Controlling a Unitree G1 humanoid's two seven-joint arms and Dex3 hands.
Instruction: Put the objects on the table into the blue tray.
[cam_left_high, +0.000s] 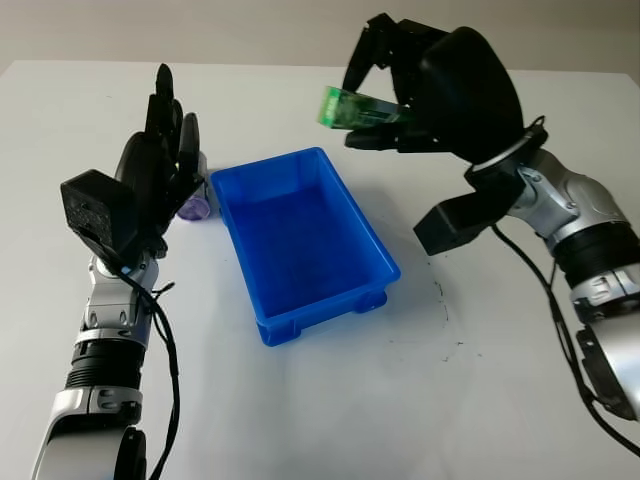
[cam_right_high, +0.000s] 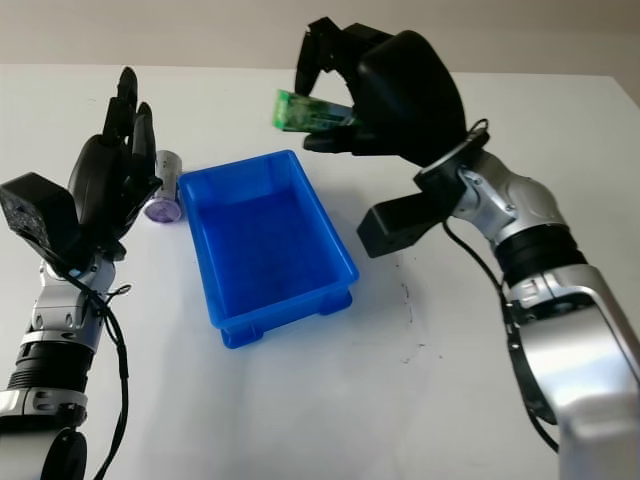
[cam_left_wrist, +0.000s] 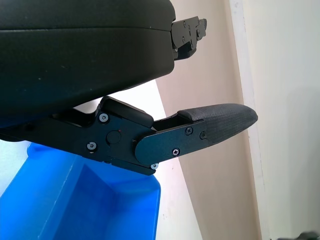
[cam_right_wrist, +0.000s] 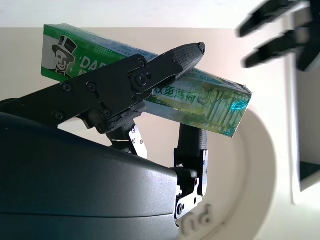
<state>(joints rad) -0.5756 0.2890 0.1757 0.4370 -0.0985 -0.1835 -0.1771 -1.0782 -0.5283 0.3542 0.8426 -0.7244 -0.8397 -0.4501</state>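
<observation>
Head stereo overlooks table (cam_left_high: 320, 400); wrist cameras close

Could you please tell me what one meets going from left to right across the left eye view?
Left hand, open, raised beside the tray → purple-capped cylinder → blue tray → right hand, holding the green box above the table.

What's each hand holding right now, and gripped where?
Right hand holds the green toothpaste box around its middle, above the blue tray's far corner. Left hand is open, holding nothing.

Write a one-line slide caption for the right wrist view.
Right hand grips a green toothpaste box in the air.
</observation>
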